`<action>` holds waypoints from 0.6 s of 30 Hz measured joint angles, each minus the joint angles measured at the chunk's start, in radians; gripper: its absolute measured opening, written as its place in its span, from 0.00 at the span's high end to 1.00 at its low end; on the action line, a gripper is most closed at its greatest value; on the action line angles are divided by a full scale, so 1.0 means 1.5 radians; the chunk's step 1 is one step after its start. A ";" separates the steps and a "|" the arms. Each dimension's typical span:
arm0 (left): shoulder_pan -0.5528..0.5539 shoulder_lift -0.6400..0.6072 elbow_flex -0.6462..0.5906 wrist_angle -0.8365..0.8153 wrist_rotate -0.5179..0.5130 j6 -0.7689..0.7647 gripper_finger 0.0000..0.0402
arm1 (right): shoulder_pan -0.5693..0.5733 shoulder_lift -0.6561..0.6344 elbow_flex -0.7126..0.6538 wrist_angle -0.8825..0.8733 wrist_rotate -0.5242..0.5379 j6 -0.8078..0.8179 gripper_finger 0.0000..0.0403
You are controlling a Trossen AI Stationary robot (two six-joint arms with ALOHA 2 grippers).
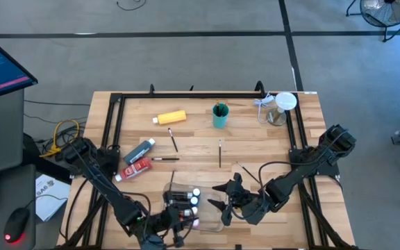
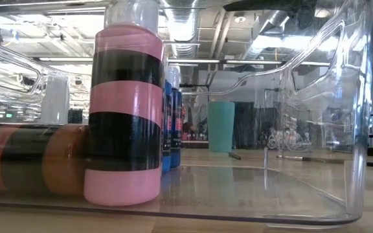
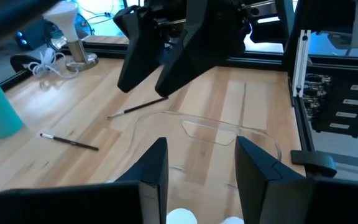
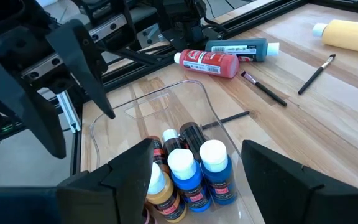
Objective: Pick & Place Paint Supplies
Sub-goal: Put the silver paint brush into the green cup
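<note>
Right gripper (image 4: 194,171) open, empty over tray (image 4: 114,115); left gripper (image 3: 197,168) part open, seemingly empty. Brush (image 1: 219,153) light, stiff, thin: pinch mid-handle.

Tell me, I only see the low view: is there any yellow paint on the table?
Observer: Yes, a yellow bottle lies on its side, left of the teal cup.
Operator: Any tubes outside the tray?
Observer: Three. A red tube and a grey tube lie side by side outside the tray, plus the yellow one.
Operator: Where's the right arm?
Observer: The right gripper hovers above the empty right part of the tray, fingers open.
</note>
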 joint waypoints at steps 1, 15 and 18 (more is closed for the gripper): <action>0.000 0.000 0.000 0.000 0.000 0.000 0.77 | 0.000 0.000 0.000 0.000 0.000 0.000 0.41; 0.042 -0.079 0.000 0.149 0.113 0.083 0.77 | 0.006 -0.026 0.000 0.034 -0.062 0.000 0.41; 0.054 -0.126 0.000 0.164 0.121 0.113 0.77 | 0.010 -0.050 0.000 0.030 -0.107 -0.006 0.41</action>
